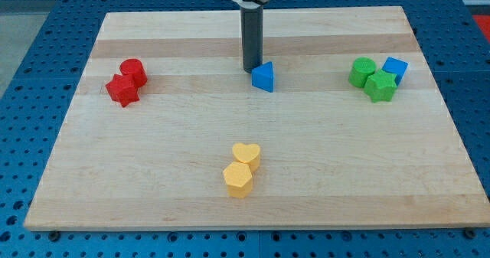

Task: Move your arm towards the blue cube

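Observation:
The blue cube [396, 68] sits at the view's right, touching two green blocks: a green cylinder [362, 72] on its left and a green star-like block [380, 86] below it. My tip [250, 69] rests near the top middle of the board, right against the upper left of a blue triangular block [264, 77]. The tip is far to the left of the blue cube.
A red cylinder [134, 70] and a red star block [122, 90] lie together at the view's left. A yellow heart [246, 154] and a yellow hexagon [238, 179] lie together at the bottom middle. The wooden board [153, 174] sits on a blue pegboard table.

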You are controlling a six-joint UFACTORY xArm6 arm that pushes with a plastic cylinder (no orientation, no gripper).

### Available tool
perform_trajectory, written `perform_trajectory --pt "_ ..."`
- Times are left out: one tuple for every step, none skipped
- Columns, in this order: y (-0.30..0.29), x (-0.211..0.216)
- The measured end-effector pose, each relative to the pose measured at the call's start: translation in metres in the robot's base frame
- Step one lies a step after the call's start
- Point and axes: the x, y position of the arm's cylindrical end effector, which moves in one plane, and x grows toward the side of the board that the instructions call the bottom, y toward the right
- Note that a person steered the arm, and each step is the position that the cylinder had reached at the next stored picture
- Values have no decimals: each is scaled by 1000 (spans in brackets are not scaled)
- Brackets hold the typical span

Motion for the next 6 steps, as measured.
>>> perform_trajectory --pt "4 -6" --pt "39 -36" --pt "101 -53" --pt "175 -54" --pt "246 -53" --pt "288 -44"
